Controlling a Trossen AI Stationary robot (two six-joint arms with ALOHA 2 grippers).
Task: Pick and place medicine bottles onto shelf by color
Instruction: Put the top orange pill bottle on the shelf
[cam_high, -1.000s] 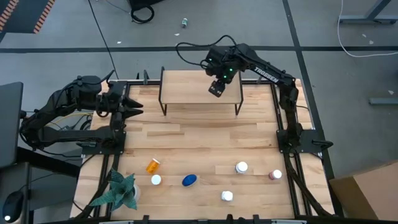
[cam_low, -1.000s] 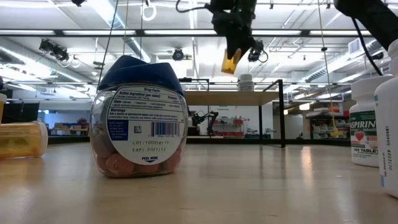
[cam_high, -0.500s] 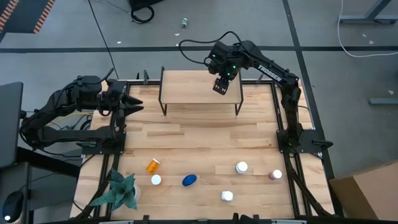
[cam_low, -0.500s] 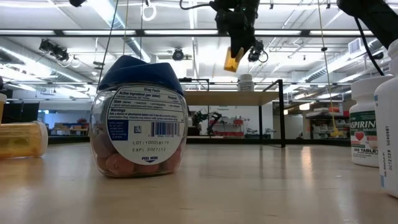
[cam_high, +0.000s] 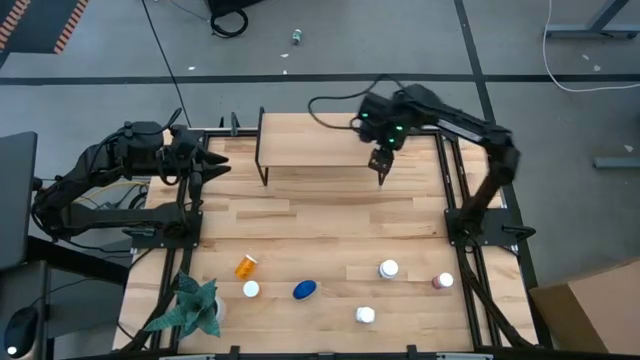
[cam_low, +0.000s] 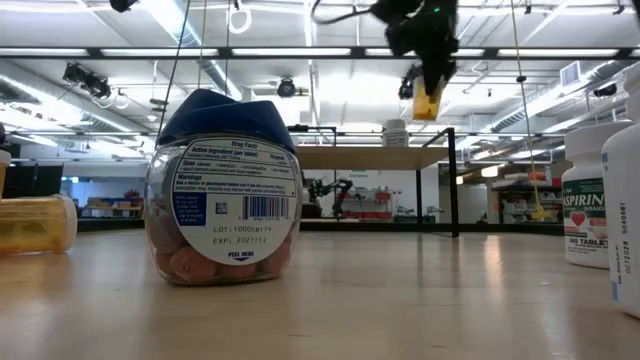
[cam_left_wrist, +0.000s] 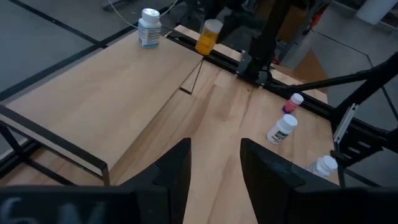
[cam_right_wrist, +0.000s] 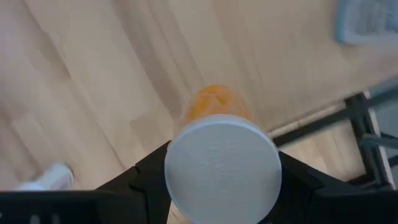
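My right gripper (cam_high: 381, 162) hangs over the right end of the shelf (cam_high: 310, 140), shut on an orange medicine bottle (cam_low: 427, 101) with a white cap (cam_right_wrist: 222, 168). A white bottle (cam_left_wrist: 149, 27) stands on its base on the shelf board near that end. My left gripper (cam_left_wrist: 214, 168) waits open at the table's far left (cam_high: 212, 165), holding nothing. More medicine bottles stand or lie near the front edge: an orange one on its side (cam_high: 245, 266), a blue-lidded one (cam_high: 305, 290), a dark red one (cam_high: 443, 282) and white ones (cam_high: 388, 269). My right gripper pinches the orange bottle at its capped top end (cam_right_wrist: 186, 155), one finger (cam_right_wrist: 146, 171) on each side. The fingers come from above, pointing down. The bottle hangs below them, bottom down and slightly tilted (cam_low: 427, 101), lifted clear above the shelf board.
A green plant (cam_high: 190, 305) stands at the near left corner. The shelf's thin black legs (cam_high: 264, 170) rise from the far part of the table. Bare tabletop (cam_high: 320, 220) lies between the shelf and the row of bottles.
My right gripper has carried the orange bottle toward the table's right edge and a little toward the near edge, along the shelf top to its right end, sinking slightly. The bottle stays hanging under the fingers.
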